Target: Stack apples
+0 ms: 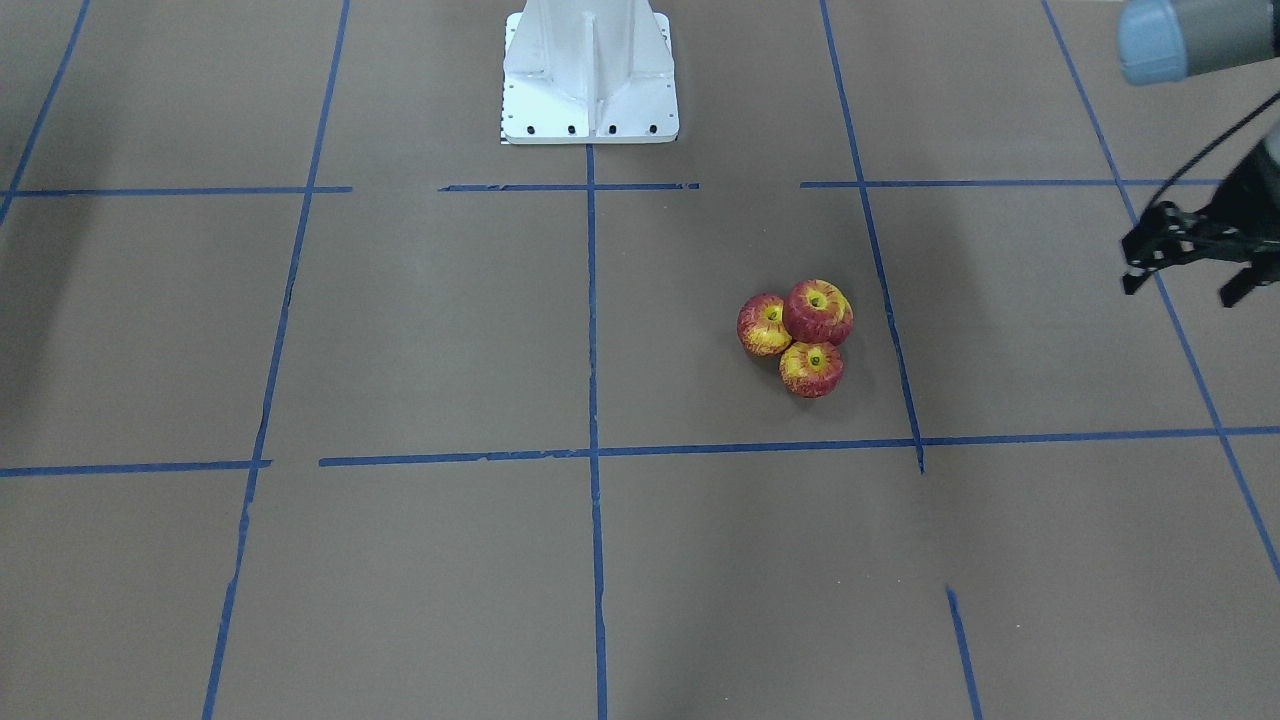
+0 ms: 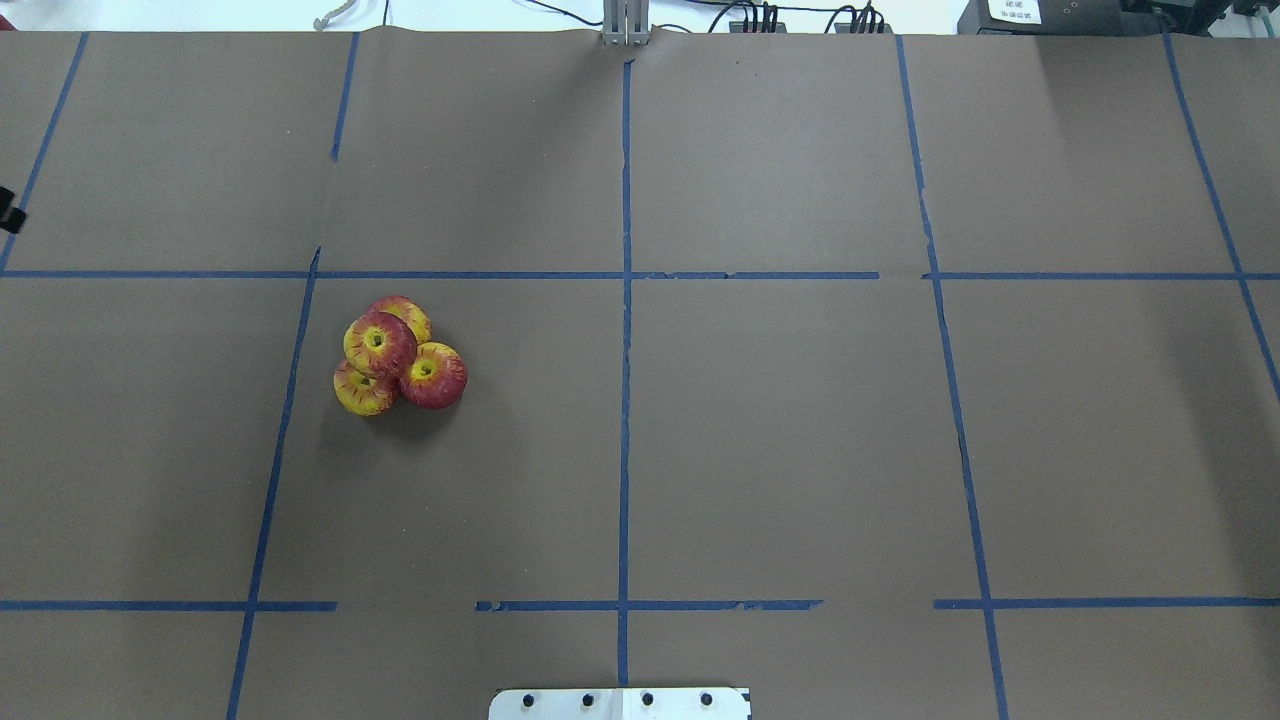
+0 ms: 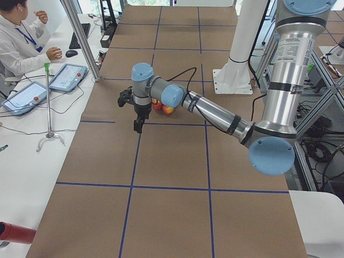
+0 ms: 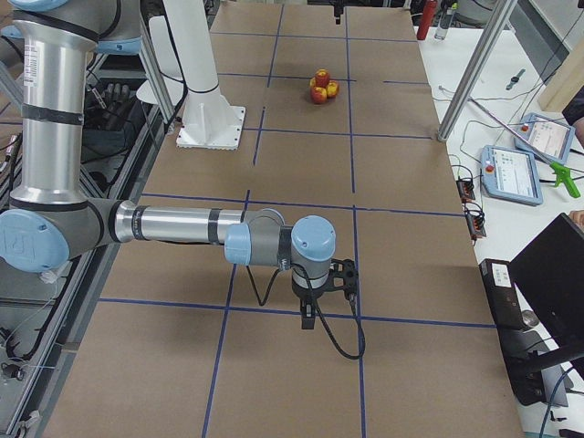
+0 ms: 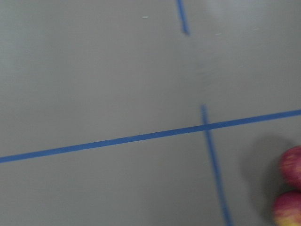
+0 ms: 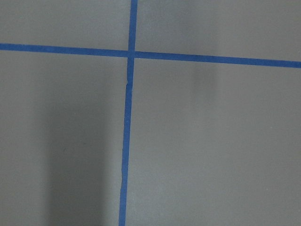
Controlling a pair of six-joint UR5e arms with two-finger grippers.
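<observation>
On the left half of the brown table [image 2: 800, 450], inside one taped square, the apples [image 2: 380, 343] sit in a tight pile. Three touch on the paper and a fourth rests on top, all red with yellow streaks. From the front, the top apple almost hides one below. The left gripper [image 1: 1182, 288] hangs well apart, fingers spread wide, partly cut off. The right gripper [image 4: 315, 306] shows only side-on, so I cannot tell its fingers' spread.

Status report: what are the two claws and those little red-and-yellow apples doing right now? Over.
Left gripper open, empty, away from pile. Right gripper far off, state unclear. Four small round red-and-yellow apples piled, one on top of three. Nothing seen blocking.
</observation>
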